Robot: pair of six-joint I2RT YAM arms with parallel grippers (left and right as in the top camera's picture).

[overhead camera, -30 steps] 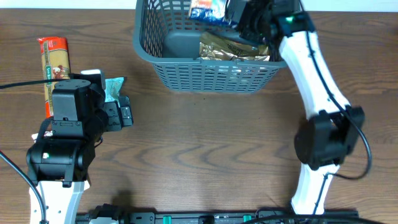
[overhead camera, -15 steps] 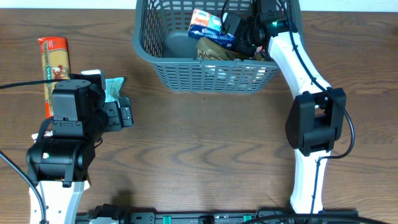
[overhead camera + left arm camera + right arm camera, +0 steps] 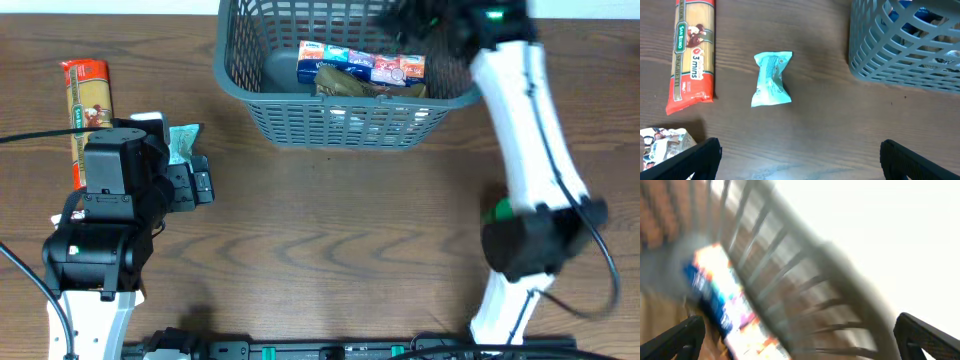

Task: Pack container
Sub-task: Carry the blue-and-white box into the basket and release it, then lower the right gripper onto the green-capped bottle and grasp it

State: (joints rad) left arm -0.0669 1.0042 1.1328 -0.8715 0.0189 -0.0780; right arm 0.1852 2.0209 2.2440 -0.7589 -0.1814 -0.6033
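Note:
The container (image 3: 340,125), a grey-blue lattice basket, stands at the table's far edge and also shows as the basket (image 3: 905,50) in the left wrist view. Inside it a blue-and-white packet (image 3: 362,65) lies behind a gold packet (image 3: 372,90). My right gripper (image 3: 410,18) hovers blurred over the basket's far right rim. It is open, with the lattice wall (image 3: 805,280) and the blue packet (image 3: 715,297) below it. My left gripper (image 3: 801,167) is open over bare table, near a teal packet (image 3: 771,80) and a red spaghetti packet (image 3: 694,55).
A white printed packet (image 3: 662,145) lies partly under my left arm (image 3: 110,200). The teal packet (image 3: 185,140) and the spaghetti (image 3: 88,100) lie at the table's left. Brown wooden table (image 3: 340,240) stretches between the arms.
My right gripper opened and let go of the blue-and-white packet, which now lies flat in the basket. The right arm pulled up. The left arm has not moved.

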